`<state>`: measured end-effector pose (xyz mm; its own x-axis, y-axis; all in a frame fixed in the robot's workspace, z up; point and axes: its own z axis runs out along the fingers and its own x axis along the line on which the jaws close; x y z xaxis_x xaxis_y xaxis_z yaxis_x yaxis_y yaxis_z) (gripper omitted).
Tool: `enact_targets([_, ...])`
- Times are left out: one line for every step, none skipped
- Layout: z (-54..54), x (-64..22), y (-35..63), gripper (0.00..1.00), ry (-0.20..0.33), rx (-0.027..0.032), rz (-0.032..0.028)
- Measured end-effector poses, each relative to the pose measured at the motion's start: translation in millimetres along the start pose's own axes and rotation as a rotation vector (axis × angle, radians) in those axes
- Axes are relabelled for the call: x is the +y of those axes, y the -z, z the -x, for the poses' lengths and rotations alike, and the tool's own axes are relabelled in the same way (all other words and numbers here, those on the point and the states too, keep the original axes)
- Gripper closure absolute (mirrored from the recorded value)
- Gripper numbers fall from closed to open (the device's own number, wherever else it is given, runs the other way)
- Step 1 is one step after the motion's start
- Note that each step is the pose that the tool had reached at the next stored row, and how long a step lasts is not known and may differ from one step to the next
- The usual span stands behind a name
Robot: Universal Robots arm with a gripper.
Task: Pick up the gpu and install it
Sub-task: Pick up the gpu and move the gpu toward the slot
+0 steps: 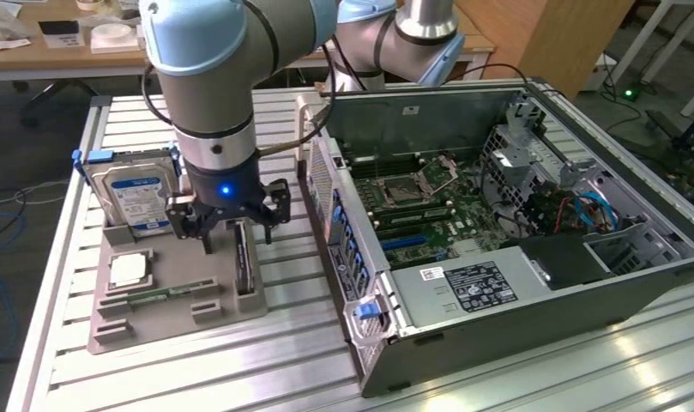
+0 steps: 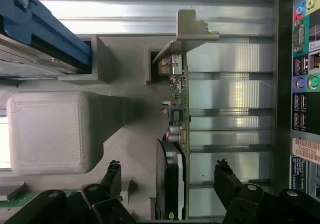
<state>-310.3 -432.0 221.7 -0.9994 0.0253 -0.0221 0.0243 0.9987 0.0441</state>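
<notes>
I hold the gripper (image 1: 234,239) over the gpu (image 1: 244,268), jaws wide open on either side of it and nothing held. The card stands on edge in the grey holder (image 1: 152,324). This is the pick-up step. I judge the grasp calls for a straight descent, with the fingers square to the board.

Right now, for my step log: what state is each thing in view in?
gpu: standing on edge in the holder, not installed
gripper: open, straddling the gpu, not touching it
computer case: on its side, open, motherboard exposed
hard drive: upright in the holder
</notes>
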Motion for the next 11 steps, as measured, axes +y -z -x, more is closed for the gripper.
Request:
enact_targets([0.0,-0.1,-1.8,0.16,-0.001,-0.0002,0.0])
enact_targets([-0.1,-0.2,-3.6,0.16,-0.003,-0.0002,0.0])
enact_targets([-0.1,-0.4,-5.4,0.16,-0.004,-0.0002,-0.0001])
enact_targets([-0.1,-0.6,-7.0,0.16,-0.006,-0.0003,-0.0001])
enact_targets([-0.2,-0.7,-7.2,0.16,-0.006,-0.0002,-0.001])
enact_targets([-0.1,-0.7,-7.2,0.16,-0.006,-0.0003,-0.0018])
enact_targets([-0.1,-0.7,-7.2,0.16,-0.006,-0.0002,-0.0017])
enact_targets([-0.1,-0.7,-7.2,0.16,-0.006,-0.0002,-0.0018])
enact_targets([-0.1,-0.7,-7.2,0.16,-0.006,-0.0003,-0.0018])
enact_targets([-0.1,-0.7,-7.2,0.16,-0.006,-0.0003,-0.0019])
enact_targets([-0.1,-0.7,-7.2,0.18,-0.006,-0.0003,-0.0021])
